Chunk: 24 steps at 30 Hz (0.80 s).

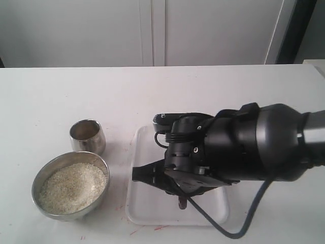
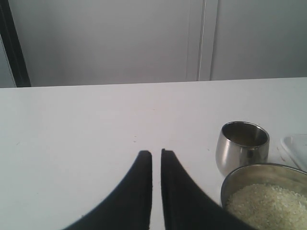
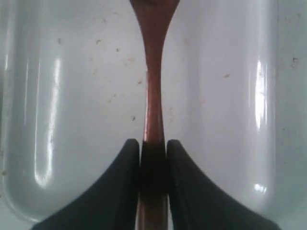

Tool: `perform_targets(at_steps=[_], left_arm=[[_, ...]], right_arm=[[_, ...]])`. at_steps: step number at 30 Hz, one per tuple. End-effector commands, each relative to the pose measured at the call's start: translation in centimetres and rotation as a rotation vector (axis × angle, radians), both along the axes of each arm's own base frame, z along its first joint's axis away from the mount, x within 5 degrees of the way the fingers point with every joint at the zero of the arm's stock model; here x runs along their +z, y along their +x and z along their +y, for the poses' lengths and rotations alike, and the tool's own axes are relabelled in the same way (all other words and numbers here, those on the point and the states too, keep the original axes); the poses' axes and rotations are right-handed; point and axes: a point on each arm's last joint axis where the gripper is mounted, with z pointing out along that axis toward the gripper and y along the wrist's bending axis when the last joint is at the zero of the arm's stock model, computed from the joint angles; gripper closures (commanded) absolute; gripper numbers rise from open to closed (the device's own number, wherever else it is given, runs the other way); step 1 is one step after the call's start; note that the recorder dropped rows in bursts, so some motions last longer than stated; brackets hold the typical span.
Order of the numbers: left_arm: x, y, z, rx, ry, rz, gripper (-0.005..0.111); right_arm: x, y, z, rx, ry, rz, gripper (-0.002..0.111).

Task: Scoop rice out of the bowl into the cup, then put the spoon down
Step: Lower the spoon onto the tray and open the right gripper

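The right arm (image 1: pixel 254 142) hides most of the spoon (image 3: pixel 153 86), and the head is cut off in the wrist view, but the right gripper (image 3: pixel 153 146) clamps its handle over the white tray (image 3: pixel 67 120), while the left gripper (image 2: pixel 156 154), open and empty, hangs near the cup (image 2: pixel 242 146) and the bowl (image 1: pixel 36 179) of rice (image 1: pixel 73 187).

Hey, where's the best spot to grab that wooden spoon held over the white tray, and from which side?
Take the spoon by its long slim handle, coming down from above and closing across its width. The right gripper clamps it there.
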Motion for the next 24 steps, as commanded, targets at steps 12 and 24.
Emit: perform_targets(at_steps=[12, 24], left_arm=[[0.2, -0.1, 0.0, 0.002, -0.007, -0.012, 0.092], [0.2, -0.1, 0.0, 0.002, -0.007, -0.012, 0.092]], right_arm=[[-1.2, 2.6, 1.1, 0.051, -0.082, -0.079, 0.108], [-2.3, 3.6, 0.1, 0.079, -0.15, -0.04, 0.108]])
